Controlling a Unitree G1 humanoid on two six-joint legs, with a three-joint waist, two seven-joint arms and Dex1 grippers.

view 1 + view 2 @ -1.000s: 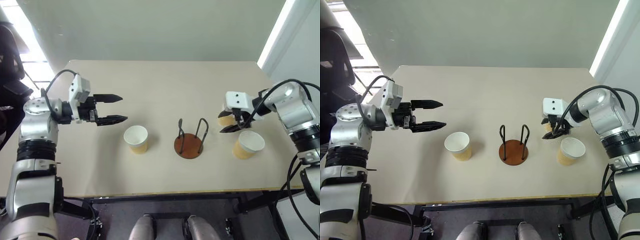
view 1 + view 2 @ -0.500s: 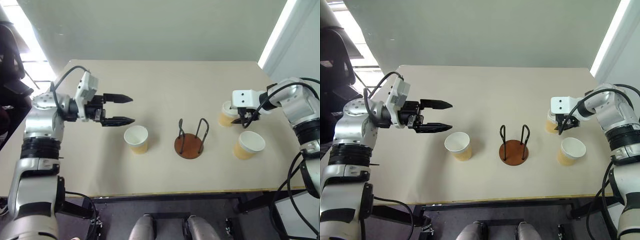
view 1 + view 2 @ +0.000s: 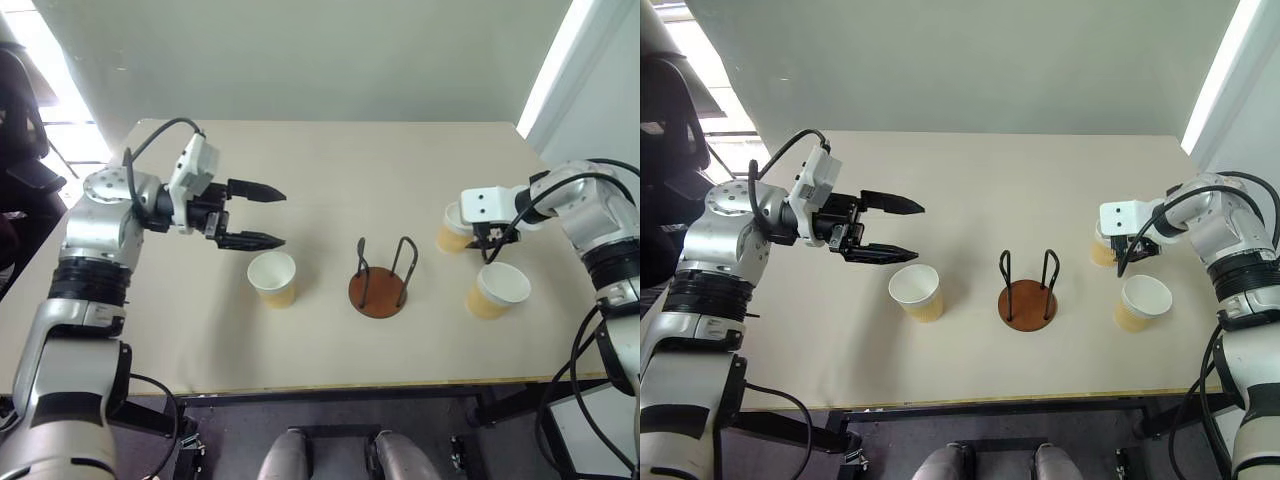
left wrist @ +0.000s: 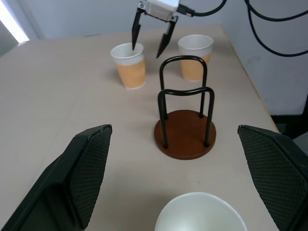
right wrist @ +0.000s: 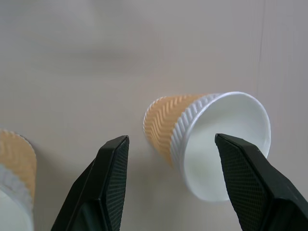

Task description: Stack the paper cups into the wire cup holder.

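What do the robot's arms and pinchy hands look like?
Both arms are shiny silver metal with black joint bands, and thin black cables loop over them. Each wrist carries a small white box. The left gripper has two long, pointed black fingers. The right gripper has the same slim black fingers under its white box. Up close, the fingers' inner pads show a fine criss-cross pattern.

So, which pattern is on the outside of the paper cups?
Embossed tan zigzag ribs on the paper cup, clearest in the right wrist view.
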